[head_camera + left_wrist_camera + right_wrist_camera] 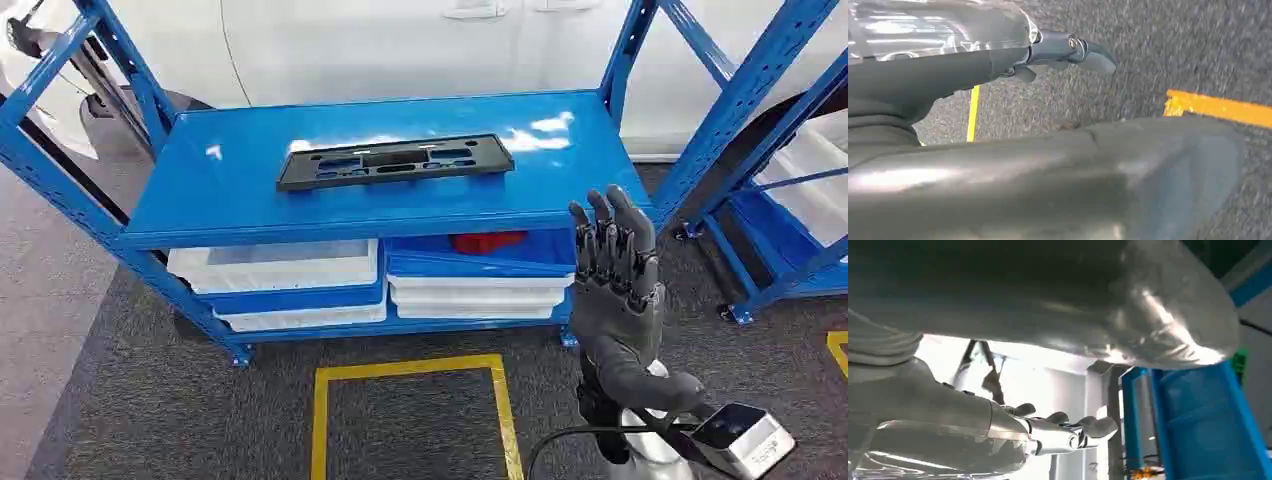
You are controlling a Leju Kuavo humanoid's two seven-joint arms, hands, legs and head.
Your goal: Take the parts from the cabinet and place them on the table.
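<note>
Black part lying flat on the blue cabinet's top shelf, right hand raised in front of it.

The long black part (394, 161) rests on the top shelf of the cabinet (240, 190), nothing touching it. Below it sit stacked white trays (275, 266) and, to the right, a blue bin (480, 262) with something red (487, 241) inside. The right hand (612, 270) stands upright near the shelf's front right corner, fingers (625, 215) straight, close together and empty. The left hand (1068, 52) hangs over grey carpet (1148, 55) with yellow floor tape (1220, 107); fingers extended, holding nothing. A second blue rack (790, 200) stands to the right.
</note>
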